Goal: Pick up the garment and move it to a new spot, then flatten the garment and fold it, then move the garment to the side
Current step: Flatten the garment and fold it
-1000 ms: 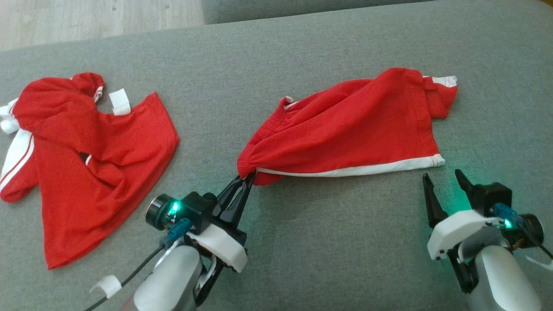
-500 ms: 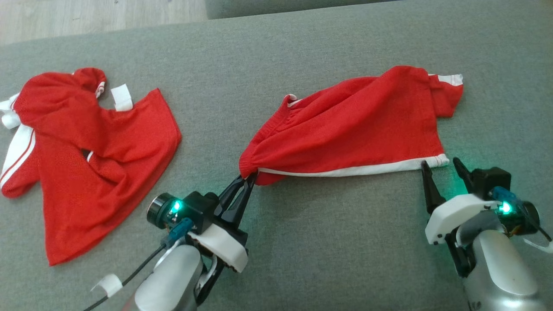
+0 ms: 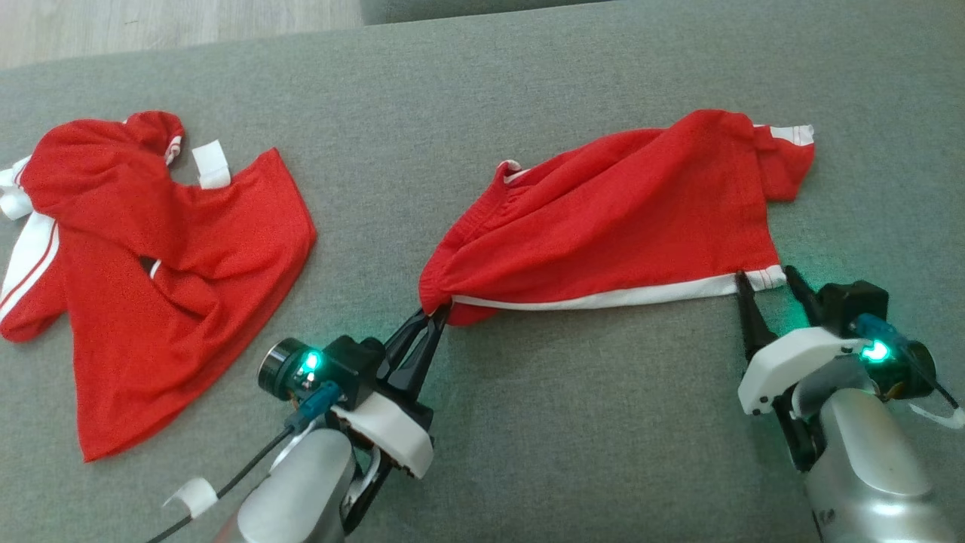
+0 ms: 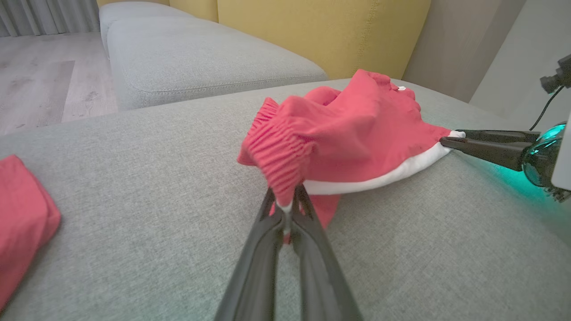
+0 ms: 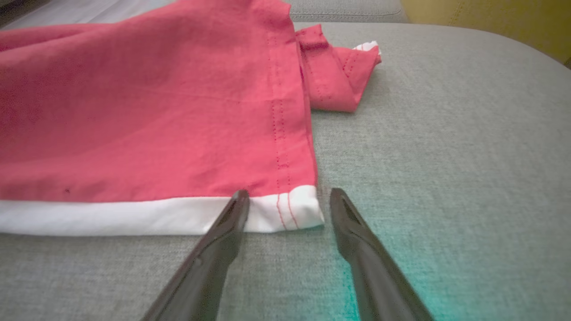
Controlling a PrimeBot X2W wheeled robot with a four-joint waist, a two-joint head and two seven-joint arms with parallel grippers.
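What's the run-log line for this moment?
left gripper: shut on shorts waistband | right gripper: open, astride white hem corner | other garment: lying apart, left

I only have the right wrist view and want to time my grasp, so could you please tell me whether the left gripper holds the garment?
Observer: Yes, the left gripper is shut on the gathered waistband end of the red shorts.
Operator: Thank you; does anything else lie on the grey cushion?
Observer: A second red garment with white trim lies crumpled to the robot's left, apart from the shorts.
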